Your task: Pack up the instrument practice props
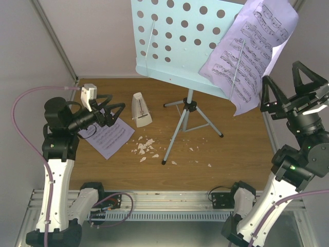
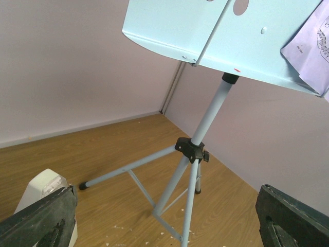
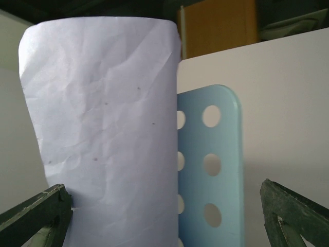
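The pale blue perforated music stand (image 1: 180,41) stands on its tripod legs (image 1: 187,121) at the middle back. One sheet-music page (image 1: 252,51) leans on its right side. A second page (image 1: 109,138) lies flat on the table at the left. The white pyramid metronome (image 1: 140,109) stands between that page and the tripod. My left gripper (image 1: 114,107) is open and empty, high over the flat page and facing the tripod (image 2: 190,154); the metronome (image 2: 43,188) is by its left finger. My right gripper (image 1: 289,85) is open and empty, raised just right of the stand's page (image 3: 103,128) and desk (image 3: 208,170).
Small white crumbly scraps (image 1: 145,147) lie on the wooden table in front of the tripod, with a few more to the right (image 1: 208,165). Pale walls close in the back and both sides. The metal rail (image 1: 169,198) with the arm bases runs along the near edge.
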Tool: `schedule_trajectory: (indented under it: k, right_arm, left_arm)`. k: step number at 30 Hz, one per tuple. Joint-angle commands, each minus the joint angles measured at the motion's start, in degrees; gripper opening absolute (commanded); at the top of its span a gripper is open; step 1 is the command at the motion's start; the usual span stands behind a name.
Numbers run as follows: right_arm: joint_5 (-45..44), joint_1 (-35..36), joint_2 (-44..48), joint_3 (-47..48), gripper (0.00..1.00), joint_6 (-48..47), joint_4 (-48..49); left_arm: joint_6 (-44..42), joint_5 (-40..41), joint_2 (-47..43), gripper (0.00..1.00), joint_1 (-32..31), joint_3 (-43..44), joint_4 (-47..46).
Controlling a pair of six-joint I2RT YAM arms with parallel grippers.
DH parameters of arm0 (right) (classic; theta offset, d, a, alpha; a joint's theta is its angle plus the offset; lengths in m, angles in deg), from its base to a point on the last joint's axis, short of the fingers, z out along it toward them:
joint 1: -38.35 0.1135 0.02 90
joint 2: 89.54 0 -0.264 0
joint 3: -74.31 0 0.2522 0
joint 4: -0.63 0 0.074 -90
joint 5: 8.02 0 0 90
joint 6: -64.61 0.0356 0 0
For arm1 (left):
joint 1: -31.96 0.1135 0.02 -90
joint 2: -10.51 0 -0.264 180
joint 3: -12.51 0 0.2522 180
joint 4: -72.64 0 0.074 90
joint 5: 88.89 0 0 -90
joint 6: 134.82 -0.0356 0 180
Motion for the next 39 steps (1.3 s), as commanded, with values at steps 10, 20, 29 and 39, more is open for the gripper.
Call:
schedule_trajectory:
  k: [10, 20, 29, 39]
  right_arm:
    - [9.41, -0.33, -0.58, 4.09, 1.00, -3.13, 0.53]
    - [4.56, -0.32, -2.32, 5.42, 0.80, -9.85, -6.68]
    - [1.79, -0.32, -3.84, 5.14, 0.26, -15.04, -9.58]
    - [2.02, -0.32, -5.14, 3.63, 0.01, -16.63, -7.82]
  left_arm:
    - [0.41, -1.95, 0.66, 0.95, -0.37, 1.56, -3.37]
    - [-0.40, 2.42, 2.29, 0.87, -6.70, 5.87, -2.74]
    - [1.66, 15.82, 10.58, 0.86, -30.63, 13.92, -6.84]
    - [6.66, 21.45, 30.59, 0.86, -52.01, 31.71, -16.74]
